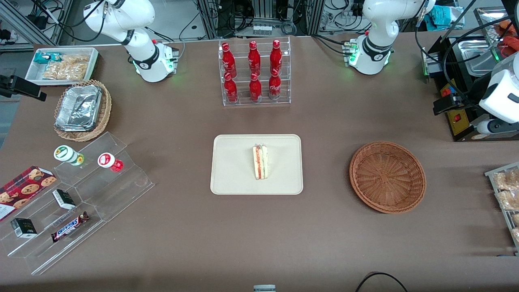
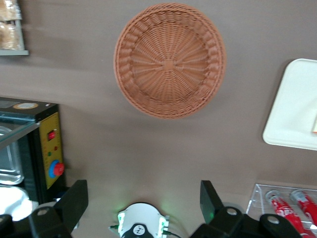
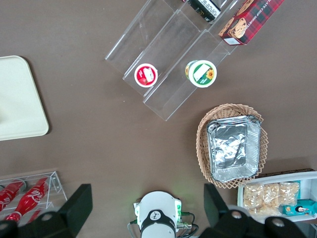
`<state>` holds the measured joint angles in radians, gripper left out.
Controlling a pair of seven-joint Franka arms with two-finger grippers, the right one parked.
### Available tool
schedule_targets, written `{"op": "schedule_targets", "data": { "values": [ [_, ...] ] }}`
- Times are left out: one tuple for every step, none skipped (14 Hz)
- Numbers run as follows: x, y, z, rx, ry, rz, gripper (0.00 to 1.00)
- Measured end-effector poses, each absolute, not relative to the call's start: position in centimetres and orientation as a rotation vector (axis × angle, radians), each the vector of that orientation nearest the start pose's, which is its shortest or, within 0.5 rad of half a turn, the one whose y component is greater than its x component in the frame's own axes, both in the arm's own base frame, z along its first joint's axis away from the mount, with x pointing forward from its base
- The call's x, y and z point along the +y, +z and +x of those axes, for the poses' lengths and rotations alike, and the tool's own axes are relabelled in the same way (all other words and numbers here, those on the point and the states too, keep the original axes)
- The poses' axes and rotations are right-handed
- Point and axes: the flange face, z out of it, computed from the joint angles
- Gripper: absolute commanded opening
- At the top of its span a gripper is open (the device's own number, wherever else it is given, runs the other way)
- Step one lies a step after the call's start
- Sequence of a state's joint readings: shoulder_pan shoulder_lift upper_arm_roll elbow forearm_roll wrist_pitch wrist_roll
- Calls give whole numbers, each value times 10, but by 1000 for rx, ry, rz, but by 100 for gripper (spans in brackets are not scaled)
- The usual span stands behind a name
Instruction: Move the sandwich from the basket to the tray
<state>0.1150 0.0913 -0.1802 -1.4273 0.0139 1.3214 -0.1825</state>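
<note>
Resting on the tray (image 1: 231, 170), the sandwich (image 1: 260, 162) is seen standing on one face with its cut edge upward, near the tray's middle; the basket (image 1: 387, 177) is seen bare, toward the working arm's end of the table. The task is judged complete or nearly so.

The gripper (image 2: 143, 203) is held high above the table, well apart from the basket beneath it; its fingers (image 2: 74, 201) are spread wide and nothing is grasped.

Remaining risks, as judgements:
- The sandwich is balanced on a narrow face, so tipping onto its side is possible if the table is jolted.
- A low sweep by the arm could knock the light basket, or the bottle rack (image 1: 255, 73) that stands farther from the front camera than the tray.

Counts:
- One sandwich, one tray, one reddish basket.
- Six red bottles are counted in the rack.
- One tan basket (image 1: 104, 117) with foil containers is present.
- Two round-lidded cups (image 1: 67, 154) are counted on the clear stepped stand (image 1: 121, 178)
</note>
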Motion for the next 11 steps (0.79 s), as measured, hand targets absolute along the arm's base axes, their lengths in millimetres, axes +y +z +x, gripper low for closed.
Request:
{"op": "schedule_targets", "data": {
  "values": [
    [-29, 621, 556, -189, 290, -3114, 100],
    [-27, 621, 558, -195, 275, -3119, 100],
    [-25, 621, 559, -199, 270, -3120, 100],
    [-25, 621, 559, -200, 268, -3121, 100],
    [-25, 621, 559, -199, 267, -3120, 100],
    [-26, 621, 559, -197, 266, -3117, 100],
    [-27, 621, 559, -191, 266, -3113, 100],
    [-31, 620, 560, -178, 265, -3107, 100],
    [-36, 619, 560, -160, 258, -3088, 100],
    [-40, 618, 561, -143, 248, -3061, 100],
    [-46, 616, 562, -133, 243, -3038, 100]
  ]
}}
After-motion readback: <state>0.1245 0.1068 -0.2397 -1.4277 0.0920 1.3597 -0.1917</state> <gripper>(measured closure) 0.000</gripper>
